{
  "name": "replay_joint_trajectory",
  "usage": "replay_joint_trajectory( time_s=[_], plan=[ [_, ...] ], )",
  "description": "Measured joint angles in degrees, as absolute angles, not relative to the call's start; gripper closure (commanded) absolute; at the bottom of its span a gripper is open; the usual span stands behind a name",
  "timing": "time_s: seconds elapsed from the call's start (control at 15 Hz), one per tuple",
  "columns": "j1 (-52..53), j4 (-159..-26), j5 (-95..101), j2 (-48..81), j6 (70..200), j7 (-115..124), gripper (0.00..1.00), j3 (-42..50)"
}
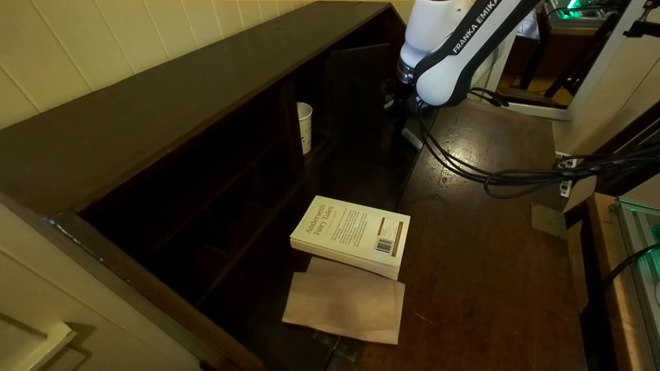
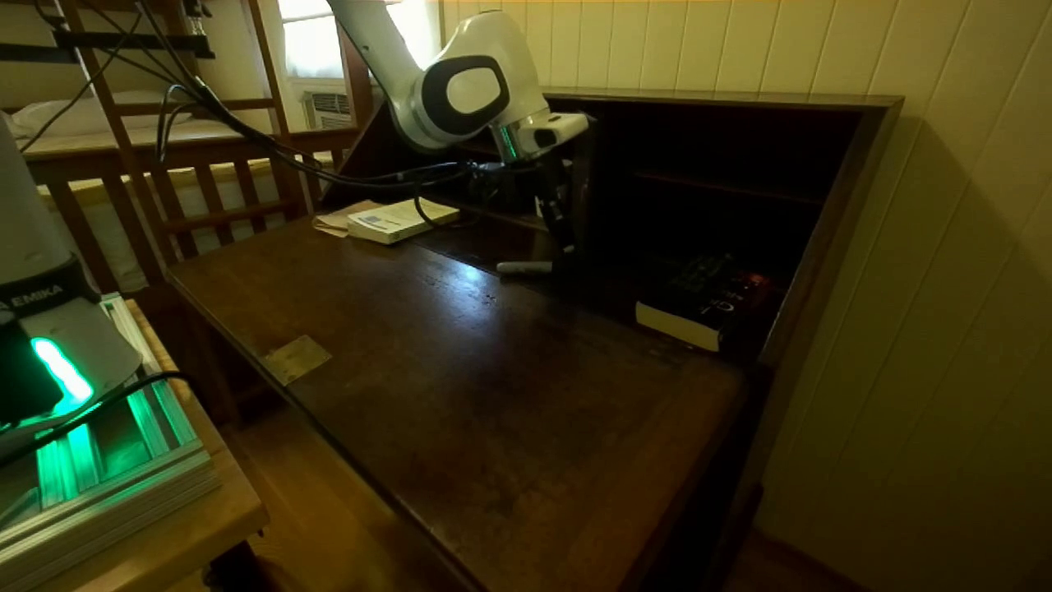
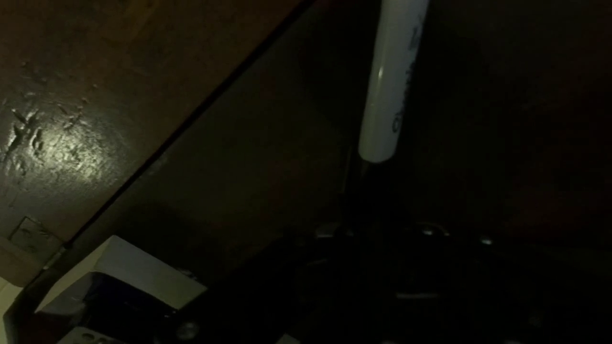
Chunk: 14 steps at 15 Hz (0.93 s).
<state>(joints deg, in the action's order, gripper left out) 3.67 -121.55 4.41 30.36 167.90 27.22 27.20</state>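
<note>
The work in hand centres, it seems, on the slim white cylindrical marker point(image 3: 394, 81), with the robot's black metal fingers point(image 2: 559, 215) low at its dark end; I judge this to be the gripping or releasing step. The marker appears to lie on the dark inner strip of the brown wooden tabletop point(image 2: 460, 395), near the long seam point(image 3: 205, 102) — yet shadow swallows its dark end, so I cannot tell whether the fingers are clenched on it or parted around it. The next move calls, in my view, for settling that question before any lift or retreat, while minding the dark wooden shelving unit point(image 1: 170, 77) close by. As for writing, the cream paperback book point(image 1: 356, 234) reads "Andersen's Fairy Tales" and bears a barcode; it overlaps the tan paper sheets point(image 1: 343, 309). The white-and-black robot arm point(image 1: 446, 85) carries "FRANKA EMIKA". Dark print runs along the marker — too dim to read — and the thick black book point(image 2: 707, 296) has pale and reddish lettering that I cannot make out.
</note>
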Motion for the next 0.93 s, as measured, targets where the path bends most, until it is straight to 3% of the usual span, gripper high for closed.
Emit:
replay_joint_trajectory(
  time_s=[0.93],
  plan=[
    [19.99, -120.45, 16.05, 24.84, 169.25, 25.41, 0.96, 30.85]
  ],
)
